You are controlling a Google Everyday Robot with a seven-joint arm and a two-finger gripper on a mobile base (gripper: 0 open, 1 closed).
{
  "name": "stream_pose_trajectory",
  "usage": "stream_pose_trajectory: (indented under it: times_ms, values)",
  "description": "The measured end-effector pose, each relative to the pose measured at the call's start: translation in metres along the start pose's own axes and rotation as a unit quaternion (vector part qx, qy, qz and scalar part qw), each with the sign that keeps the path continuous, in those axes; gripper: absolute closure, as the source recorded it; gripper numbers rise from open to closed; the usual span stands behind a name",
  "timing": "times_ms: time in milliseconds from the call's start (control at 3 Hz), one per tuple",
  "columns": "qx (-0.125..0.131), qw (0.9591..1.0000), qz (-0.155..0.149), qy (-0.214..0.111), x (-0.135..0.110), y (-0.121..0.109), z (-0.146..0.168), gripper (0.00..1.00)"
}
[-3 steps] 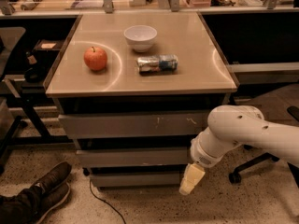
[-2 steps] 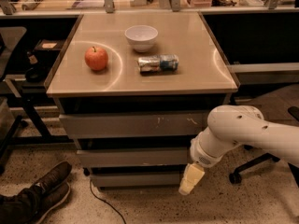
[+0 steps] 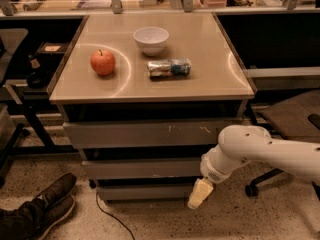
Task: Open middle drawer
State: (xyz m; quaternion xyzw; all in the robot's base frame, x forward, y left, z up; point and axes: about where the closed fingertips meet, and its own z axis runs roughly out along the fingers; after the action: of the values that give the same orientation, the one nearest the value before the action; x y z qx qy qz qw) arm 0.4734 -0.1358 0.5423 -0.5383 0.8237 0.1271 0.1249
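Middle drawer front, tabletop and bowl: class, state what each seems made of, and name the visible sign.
Middle drawer: painted metal or laminate, perhaps; flat matt grey face. Tabletop: smooth semi-gloss laminate, probably; curved light reflections show. Bowl: ceramic or plastic; plain glossy white. Gripper, low at the cabinet's right front: pale, possibly rubbery covering.

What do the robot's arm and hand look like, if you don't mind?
The arm is a smooth, rounded white shell with small dark dots and a ribbed collar at the wrist. The hand is pale cream, tapered, hanging low by the right end of the bottom drawer. No cables show.
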Motion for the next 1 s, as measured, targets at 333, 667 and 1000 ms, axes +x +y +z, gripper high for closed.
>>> stream_pose_trajectory:
  times_ms: [333, 667, 1000]
  values:
    - [0.009, 1.0000, 0.001, -0.002, 0.005, -0.018, 0.026, 0.00]
    - [0.015, 0.9999, 0.002, -0.008, 0.008, -0.033, 0.045, 0.00]
    - [0.018, 0.9997, -0.002, -0.015, 0.005, -0.046, 0.062, 0.00]
